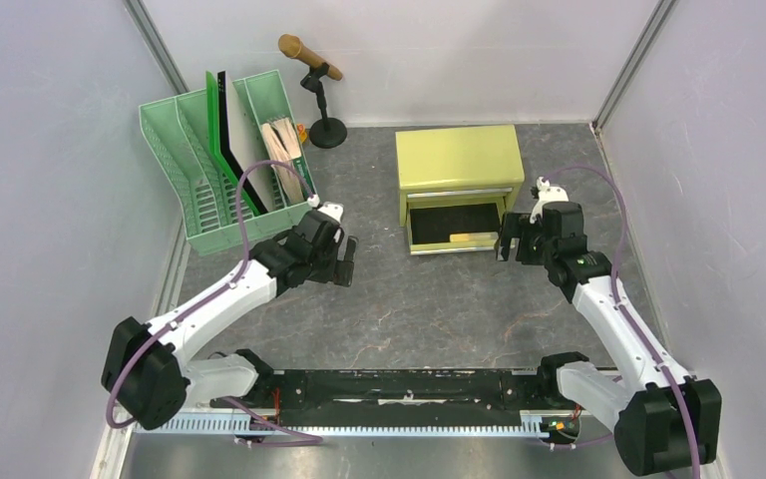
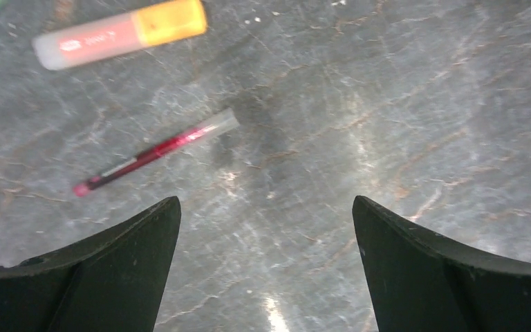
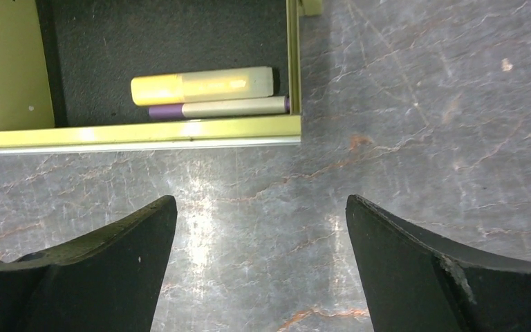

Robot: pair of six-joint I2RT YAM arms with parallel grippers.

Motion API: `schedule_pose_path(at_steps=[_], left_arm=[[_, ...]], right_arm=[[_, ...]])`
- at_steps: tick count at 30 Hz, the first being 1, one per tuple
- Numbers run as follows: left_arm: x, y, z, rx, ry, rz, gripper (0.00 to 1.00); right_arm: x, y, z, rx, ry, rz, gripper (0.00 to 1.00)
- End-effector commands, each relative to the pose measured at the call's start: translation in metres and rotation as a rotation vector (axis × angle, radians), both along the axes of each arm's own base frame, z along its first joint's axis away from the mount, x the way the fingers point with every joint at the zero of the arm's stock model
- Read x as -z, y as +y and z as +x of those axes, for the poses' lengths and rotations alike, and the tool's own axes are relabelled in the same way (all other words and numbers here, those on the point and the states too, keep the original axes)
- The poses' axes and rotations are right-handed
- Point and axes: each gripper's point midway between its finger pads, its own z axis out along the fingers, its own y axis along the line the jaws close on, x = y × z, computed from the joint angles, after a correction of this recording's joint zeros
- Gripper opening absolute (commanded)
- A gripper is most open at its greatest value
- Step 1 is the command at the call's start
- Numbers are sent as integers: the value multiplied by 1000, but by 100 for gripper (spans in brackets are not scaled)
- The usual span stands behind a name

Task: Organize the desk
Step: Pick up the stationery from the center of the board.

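The desk (image 1: 409, 309) is a dark grey, veined tabletop. My left gripper (image 1: 347, 261) is open and empty, hovering over bare desk in front of the file rack. In the left wrist view the gripper (image 2: 266, 207) has a red pen (image 2: 155, 151) lying ahead to its left and an orange highlighter (image 2: 121, 33) farther off. My right gripper (image 1: 505, 240) is open and empty at the right front corner of the open drawer (image 1: 456, 244). In the right wrist view the gripper (image 3: 261, 204) faces the drawer (image 3: 145, 131), which holds a yellow highlighter (image 3: 200, 86) and a purple pen (image 3: 218, 108).
A yellow-green one-drawer cabinet (image 1: 459, 160) stands at the back centre, its drawer pulled out. A green file rack (image 1: 224, 160) with folders stands at the back left. A microphone on a black stand (image 1: 319, 100) is behind it. Pale walls enclose the desk.
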Motion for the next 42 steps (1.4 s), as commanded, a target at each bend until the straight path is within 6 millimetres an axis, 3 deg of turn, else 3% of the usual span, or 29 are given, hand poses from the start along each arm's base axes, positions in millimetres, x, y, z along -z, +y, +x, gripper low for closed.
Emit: schedule_pose_path(at_steps=[1,8,14,18,22,28,31,33,36,39,42], left_arm=[[-7,19,17,73,-31,188,100],[17,14,32,178,5,239,100],[38,36,55,67,76,258,100],[60,38,62,44,180,220,99],[77,34,62,52,269,205,94],[96,39,55,15,347,240,77],[99,37,52,8,359,225,66],[99,36,50,6,362,217,53],[97,36,49,4,358,209,46],[91,34,52,5,333,197,47],[80,32,58,5,288,181,61]], right_arm=[[7,11,-5,-16,30,71,98],[21,18,-11,-23,58,118,98],[34,27,-16,-36,80,172,98],[38,25,-17,-28,90,167,98],[34,22,-13,-16,76,149,98],[32,18,-10,-12,80,131,98],[37,17,-11,-10,94,130,98],[39,18,-13,-10,103,134,98],[40,18,-14,-11,105,135,98],[38,18,-12,-12,96,136,98],[37,18,-11,-15,95,135,98]])
